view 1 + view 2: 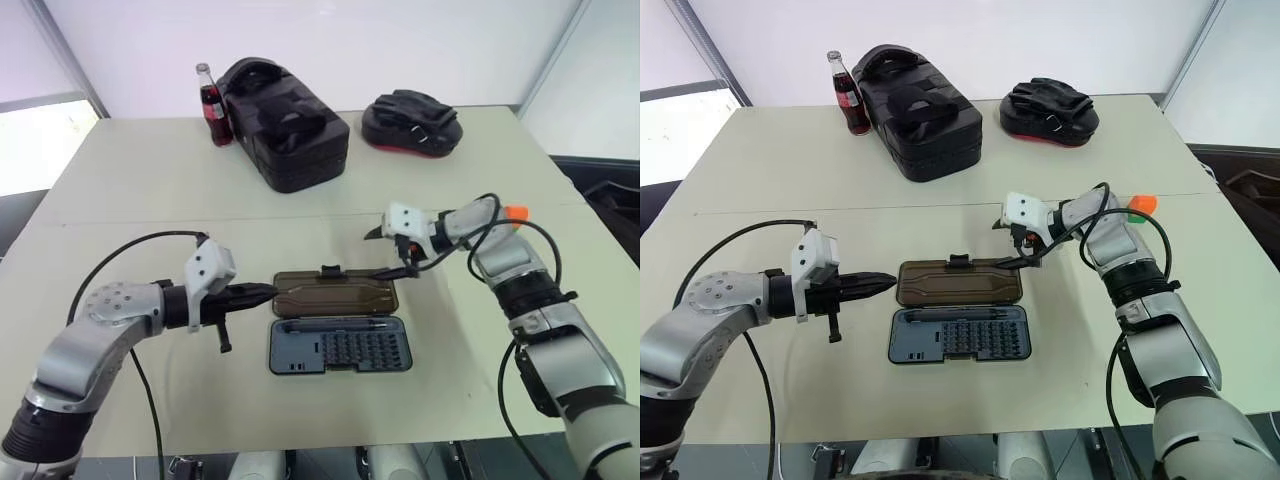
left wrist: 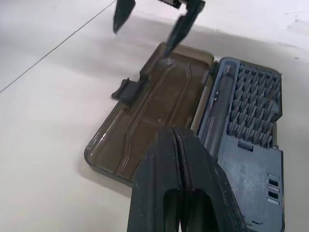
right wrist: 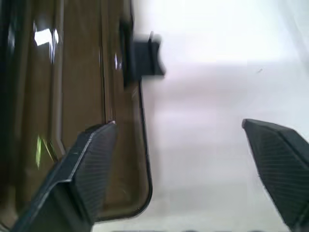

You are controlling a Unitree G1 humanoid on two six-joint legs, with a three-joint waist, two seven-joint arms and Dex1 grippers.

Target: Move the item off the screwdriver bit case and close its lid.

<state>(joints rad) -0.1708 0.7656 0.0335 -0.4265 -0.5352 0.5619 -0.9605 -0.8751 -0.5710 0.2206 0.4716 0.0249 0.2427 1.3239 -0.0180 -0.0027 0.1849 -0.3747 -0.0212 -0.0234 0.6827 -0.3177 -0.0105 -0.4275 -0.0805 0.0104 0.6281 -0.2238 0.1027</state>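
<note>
The right gripper (image 3: 188,164) has its 2 black fingers spread wide with nothing between them; in the right wrist view one finger (image 3: 87,164) hangs over the corner of the lid (image 1: 335,295) and the other stands over bare table beside it. The left gripper (image 1: 250,293) has its 2 fingers pressed together on nothing, their tips pointing at the lid's left end from just beside it. The lid, a smoky-brown translucent panel, lies flat and open on the table (image 1: 130,190), with its small black latch tab (image 1: 329,271) on the far edge. Hinged to its near edge is the tray of the screwdriver bit case (image 1: 338,345), dark grey, with a slim driver (image 1: 330,325) along the hinge side and rows of small bits in front of it. Nothing rests on the case or the lid. The item (image 1: 515,213), a small orange block, sits on the table by the right forearm, well apart from the case. At the far side of the table stand a cola bottle (image 1: 212,105), a bulky black strike pad just beside it, and a black and red pad (image 1: 412,125) further right.
</note>
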